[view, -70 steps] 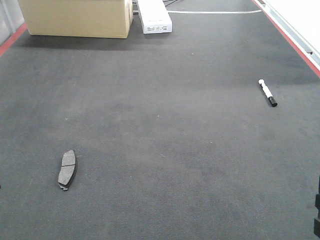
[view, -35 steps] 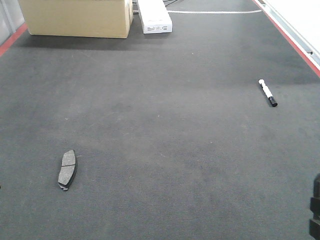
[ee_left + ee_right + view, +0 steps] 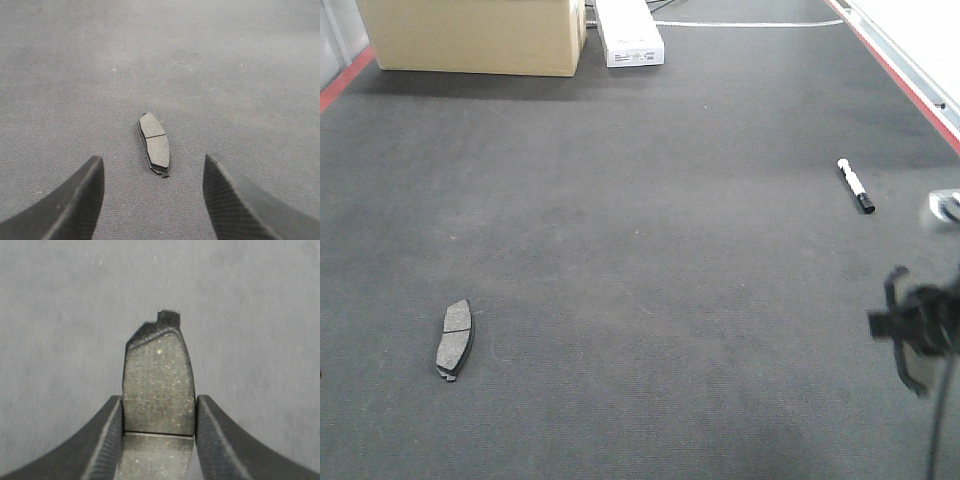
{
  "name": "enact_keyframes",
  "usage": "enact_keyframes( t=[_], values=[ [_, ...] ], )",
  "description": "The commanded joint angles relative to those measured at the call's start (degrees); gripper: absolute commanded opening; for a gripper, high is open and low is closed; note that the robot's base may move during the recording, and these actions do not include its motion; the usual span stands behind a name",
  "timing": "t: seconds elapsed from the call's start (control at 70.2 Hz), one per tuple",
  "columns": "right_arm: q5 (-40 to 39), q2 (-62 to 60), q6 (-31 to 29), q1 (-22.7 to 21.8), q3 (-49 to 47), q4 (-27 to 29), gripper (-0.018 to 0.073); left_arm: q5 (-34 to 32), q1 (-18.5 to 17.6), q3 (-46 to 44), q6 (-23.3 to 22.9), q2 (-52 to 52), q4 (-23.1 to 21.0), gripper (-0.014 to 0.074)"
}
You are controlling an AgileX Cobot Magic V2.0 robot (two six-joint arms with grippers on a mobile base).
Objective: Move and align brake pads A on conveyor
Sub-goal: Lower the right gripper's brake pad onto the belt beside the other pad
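Early on, seemingly: the right tool [image 3: 158,405] clamps a brake pad [image 3: 157,372] above the conveyor [image 3: 60,315], while the left tool [image 3: 152,160] hangs wide, a second pad [image 3: 154,145] lying just ahead, none aligned yet.

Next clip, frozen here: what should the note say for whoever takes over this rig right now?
Left claw: open and empty, with a pad lying flat on the conveyor just ahead of it.
Right claw: shut on a second pad, apparently held above the belt.
Done: one pad gripped. Nothing is lined up yet.
Left: set the held pad down in line with the lying one, then deal with the rest. Only two pads are in view.
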Motion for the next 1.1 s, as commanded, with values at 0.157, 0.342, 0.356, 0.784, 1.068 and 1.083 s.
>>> enact_keyframes(
  t=[0.157, 0.342, 0.356, 0.784, 1.068, 1.083],
  values=[
    [-2.4, 12.0, -2.2, -0.2, -10.4, -0.3, 0.0020, -3.8, -0.2, -1.7, -0.3, 0.2, 0.2, 0.0406],
    [-1.0, 21.6, -3.2, -0.2, -15.9, -0.3, 0.0026, -3.8, -0.2, -1.7, -0.3, 0.2, 0.2, 0.0406],
    [-0.9, 22.2, -3.3, -0.2, -16.3, -0.3, 0.0027, -3.8, -0.2, -1.7, -0.3, 0.2, 0.2, 0.0406],
    [0.3, 36.8, -4.9, -0.2, -22.2, -0.3, 0.0045, -3.8, -0.2, -1.7, -0.3, 0.2, 0.2, 0.0406],
    [0.1, 40.8, -5.7, -0.2, -22.2, 0.2, 0.0104, -3.8, -0.2, -1.7, -0.3, 0.2, 0.2, 0.0406],
    [0.2, 40.8, -5.6, -0.2, -22.2, 0.3, 0.0113, -3.8, -0.2, -1.7, -0.3, 0.2, 0.2, 0.0406]
  ],
)
